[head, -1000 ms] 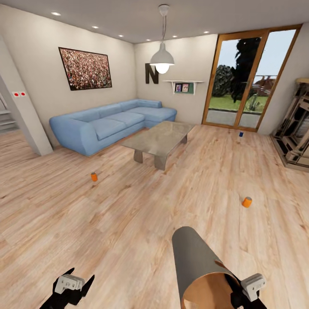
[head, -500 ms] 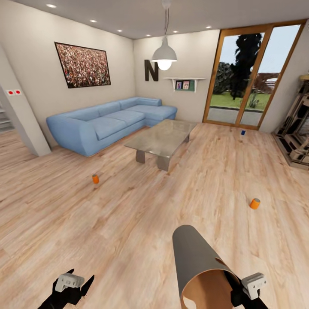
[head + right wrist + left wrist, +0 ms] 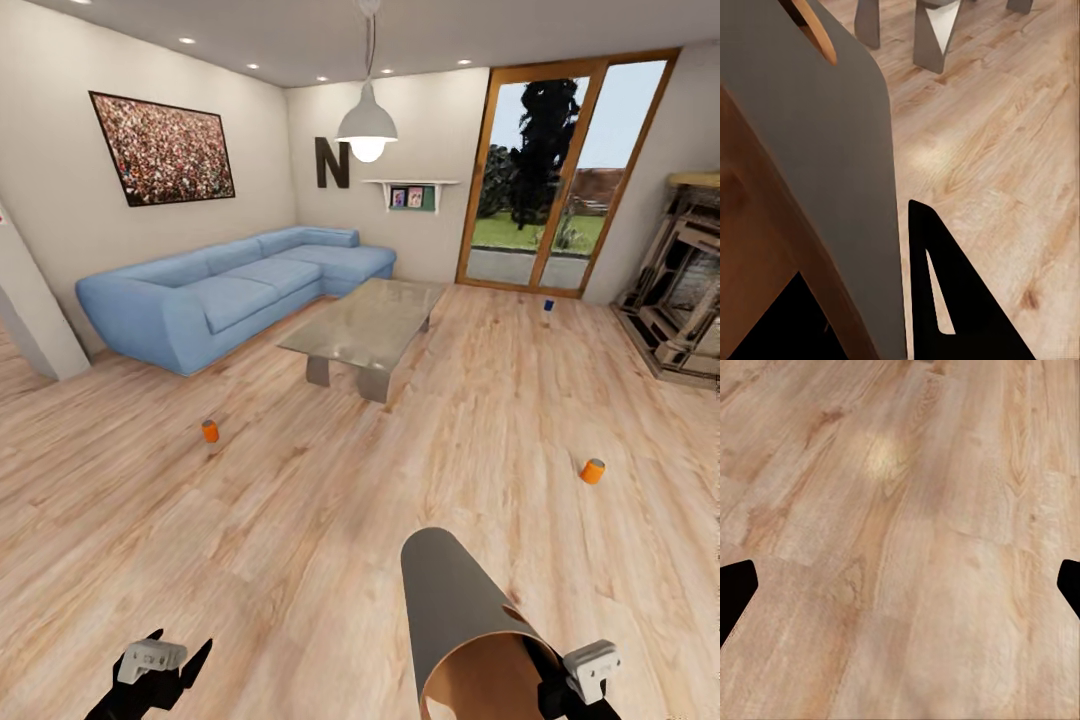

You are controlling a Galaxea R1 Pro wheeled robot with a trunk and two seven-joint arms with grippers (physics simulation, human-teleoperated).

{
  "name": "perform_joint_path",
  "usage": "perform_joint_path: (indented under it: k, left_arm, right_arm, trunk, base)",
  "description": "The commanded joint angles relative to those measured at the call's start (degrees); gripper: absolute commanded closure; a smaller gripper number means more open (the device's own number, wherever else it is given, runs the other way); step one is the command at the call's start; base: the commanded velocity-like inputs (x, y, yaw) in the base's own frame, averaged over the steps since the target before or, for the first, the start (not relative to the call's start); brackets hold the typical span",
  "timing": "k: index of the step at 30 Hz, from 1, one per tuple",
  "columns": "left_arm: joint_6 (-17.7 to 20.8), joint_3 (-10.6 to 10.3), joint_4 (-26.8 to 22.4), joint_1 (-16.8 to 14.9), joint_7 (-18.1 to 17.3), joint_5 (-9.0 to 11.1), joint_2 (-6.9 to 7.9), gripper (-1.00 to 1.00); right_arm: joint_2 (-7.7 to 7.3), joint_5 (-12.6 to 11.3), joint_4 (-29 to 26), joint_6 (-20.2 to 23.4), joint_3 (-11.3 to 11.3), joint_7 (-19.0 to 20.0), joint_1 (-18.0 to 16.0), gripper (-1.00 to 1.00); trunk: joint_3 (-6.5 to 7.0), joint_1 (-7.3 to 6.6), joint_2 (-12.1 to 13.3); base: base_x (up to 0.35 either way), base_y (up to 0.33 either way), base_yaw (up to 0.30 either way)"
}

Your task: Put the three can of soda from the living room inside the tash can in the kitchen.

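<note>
Three cans [image 3: 209,431] are staying in full view as I'm turning, right hand [image 3: 572,690] gripping the bin [image 3: 455,610], left hand [image 3: 155,668] open.

Head view is showing 3 soda cans on floor: 2 orange cans [image 3: 209,431] [image 3: 592,470], 1 blue can [image 3: 547,305]. Also 1 bin [image 3: 455,600], 1 sofa [image 3: 225,285], 1 coffee table [image 3: 365,325], 1 lamp [image 3: 366,125], 2 grippers [image 3: 160,665] [image 3: 580,685].

The pale wood floor [image 3: 300,520] carries two orange cans [image 3: 209,431] [image 3: 592,470], a blue can [image 3: 547,305], the sofa [image 3: 220,290] and the glass coffee table [image 3: 365,325].
</note>
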Motion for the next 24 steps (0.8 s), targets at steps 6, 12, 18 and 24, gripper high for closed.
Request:
perform_joint_path:
  k: [6, 12, 18, 24]
  left_arm:
    - [0.1, 0.0, 0.3, -0.3, 0.1, -0.1, 0.05, -1.0]
    - [0.1, 0.0, 0.3, -0.4, 0.0, -0.2, 0.07, -1.0]
    - [0.1, 0.0, 0.3, -0.4, 0.0, -0.2, 0.07, -1.0]
    - [0.3, 0.0, 0.3, -0.4, 0.0, -0.2, 0.07, -1.0]
  right_arm:
    - [-0.03, -0.6, -0.1, 0.1, 0.0, 0.4, 0.0, 1.0]
    - [0.0, -0.6, 0.0, 0.1, 0.0, 0.4, 0.0, 1.0]
    - [0.04, -0.6, 0.0, 0.2, 0.0, 0.4, 0.0, 1.0]
    - [0.02, -0.5, 0.0, 0.1, 0.0, 0.3, 0.0, 1.0]
  trunk:
    - [0.01, 0.0, 0.0]
    - [0.01, 0.0, 0.0]
    - [0.01, 0.0, 0.0]
    - [0.01, 0.0, 0.0]
  base:
    - [0.191, 0.276, -0.246]
    - [0.19, 0.276, -0.23]
    - [0.188, 0.276, -0.212]
    - [0.181, 0.279, -0.166]
